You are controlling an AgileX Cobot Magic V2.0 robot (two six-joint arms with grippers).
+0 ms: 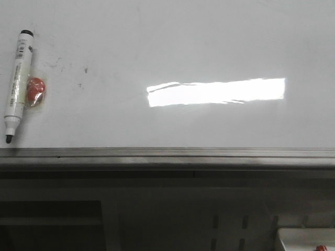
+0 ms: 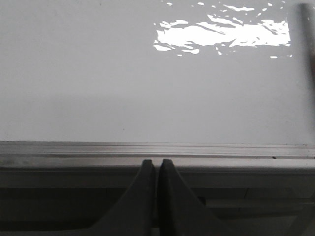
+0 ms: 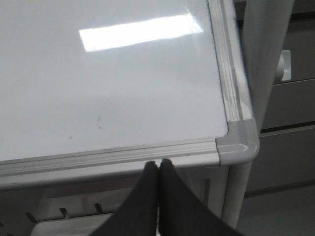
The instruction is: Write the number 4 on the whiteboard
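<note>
The glossy whiteboard (image 1: 167, 52) fills the front view, with a grey metal rail along its near edge and a bright glare strip. No number 4 shows on it, only faint small smudges. A white marker with a black cap and black tip (image 1: 17, 83) lies at the board's left edge, beside a small red round object (image 1: 35, 90). Neither gripper shows in the front view. My left gripper (image 2: 157, 163) is shut and empty, just short of the near rail (image 2: 157, 150). My right gripper (image 3: 158, 163) is shut and empty, near the board's front right corner (image 3: 238, 142).
A white frame leg (image 3: 236, 196) stands under the board's right corner, with grey cabinet fronts (image 3: 290, 98) beyond it. A shelf with slots sits below the board's near rail (image 1: 230, 225). A white tray corner with a red bit shows at bottom right (image 1: 309, 240).
</note>
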